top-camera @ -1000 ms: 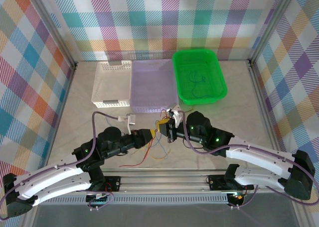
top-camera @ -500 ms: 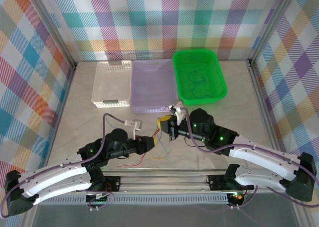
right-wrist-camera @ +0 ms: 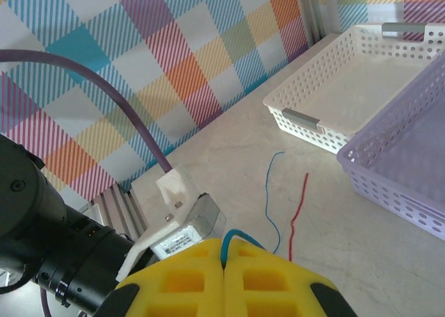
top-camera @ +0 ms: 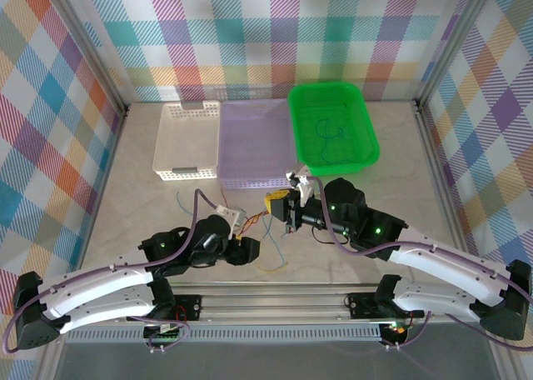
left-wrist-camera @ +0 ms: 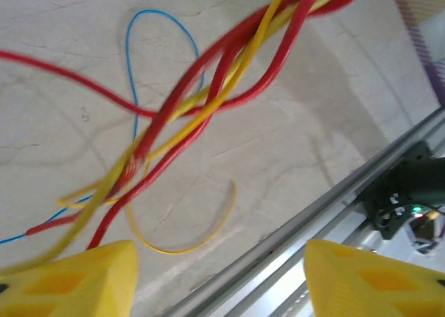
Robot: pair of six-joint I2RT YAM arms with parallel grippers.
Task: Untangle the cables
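Note:
A twisted bundle of red and yellow cables (left-wrist-camera: 208,87) hangs slanting across the left wrist view, above a blue loop (left-wrist-camera: 163,53) and a loose yellow arc (left-wrist-camera: 201,233) on the table. From above, the strands (top-camera: 254,227) run from my right gripper (top-camera: 275,206) down toward my left gripper (top-camera: 248,249). The right gripper (right-wrist-camera: 224,261) is shut, with a blue cable (right-wrist-camera: 233,240) pinched between its yellow pads. The left gripper (left-wrist-camera: 222,282) is open, its fingers (left-wrist-camera: 69,275) wide apart and nothing between them; the bundle passes just beyond them. A thin blue cable (right-wrist-camera: 272,192) and a red one (right-wrist-camera: 299,206) lie on the table.
At the back stand a white basket (top-camera: 187,173), a lilac basket (top-camera: 255,179) and a green basket (top-camera: 366,155) holding a thin blue-green cable (top-camera: 329,134). The metal rail (left-wrist-camera: 389,185) runs along the near edge, close under the left gripper.
My left gripper has drawn back toward the near edge, away from the right gripper. The right gripper has risen slightly, and the strands between them stretch longer.

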